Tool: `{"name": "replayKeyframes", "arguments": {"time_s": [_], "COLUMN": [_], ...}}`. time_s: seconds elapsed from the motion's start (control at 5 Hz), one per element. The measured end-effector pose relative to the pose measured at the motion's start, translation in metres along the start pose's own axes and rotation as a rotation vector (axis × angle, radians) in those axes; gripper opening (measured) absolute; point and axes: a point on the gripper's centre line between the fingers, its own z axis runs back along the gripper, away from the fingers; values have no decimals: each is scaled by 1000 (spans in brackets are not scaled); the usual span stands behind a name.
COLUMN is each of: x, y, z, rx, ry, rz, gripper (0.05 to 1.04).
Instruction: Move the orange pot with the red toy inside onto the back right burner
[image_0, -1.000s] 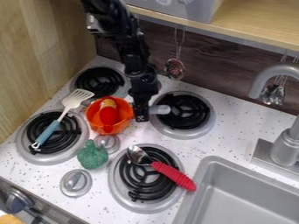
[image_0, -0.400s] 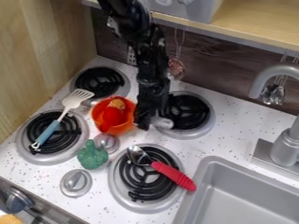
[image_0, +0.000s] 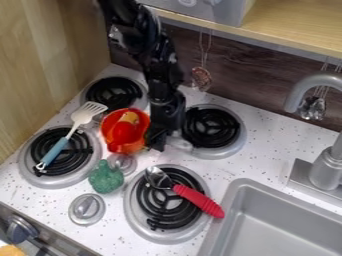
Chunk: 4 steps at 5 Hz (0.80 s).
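And here's the claw (image_0: 157, 141) right by the orange pot (image_0: 128, 148), a grey handle (image_0: 179, 144) poking out on its other side, something red (image_0: 123, 133) inside. Pinching or spread? Can't tell. Looks like pot-handling in hand; any move calls for steadiness and rim clearance.

Even, bright light; soft blur; faint shadows.

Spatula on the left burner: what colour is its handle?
Light blue handle, seen clearly in the camera view.
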Motion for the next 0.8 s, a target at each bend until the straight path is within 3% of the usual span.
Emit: {"name": "replayKeyframes", "arguments": {"time_s": [0.2,0.8], "x": [3,36], "y": [-1,2], "z": [6,19], "rx": [-6,16], "ry": [44,51], "rz": [-90,-106], "gripper": [364,364]}}
